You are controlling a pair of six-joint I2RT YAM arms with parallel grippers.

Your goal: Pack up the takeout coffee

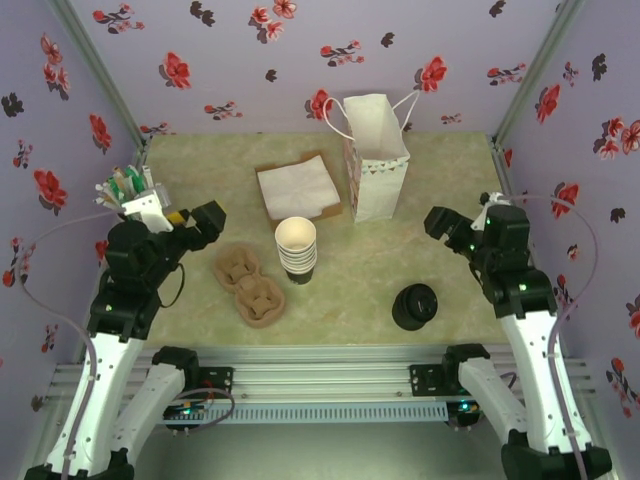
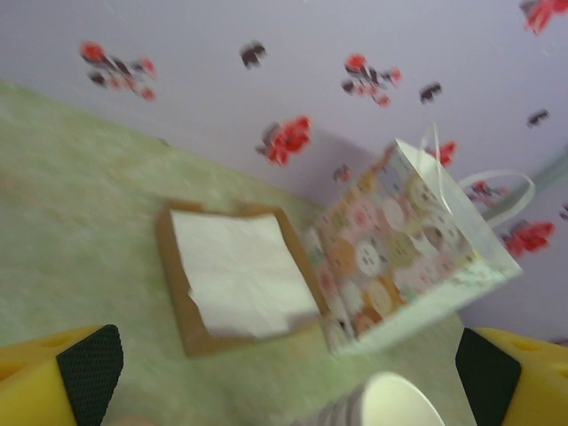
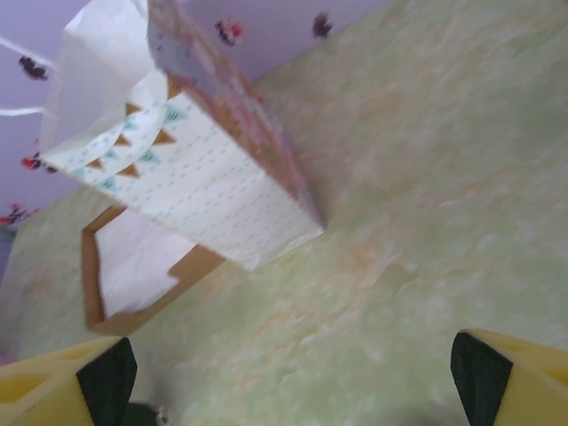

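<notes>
The left tool [image 1: 212, 222] and right tool [image 1: 438, 222] were spread and empty. A crooked grab could tip the cups [image 1: 415, 305] near the left tool.

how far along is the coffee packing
Done: nothing; the bag stands open, the cups are stacked lidless, the black lids sit apart. In hand: nothing; left end effector and right end effector are open. To do: probably lid a cup, bag it.
</notes>
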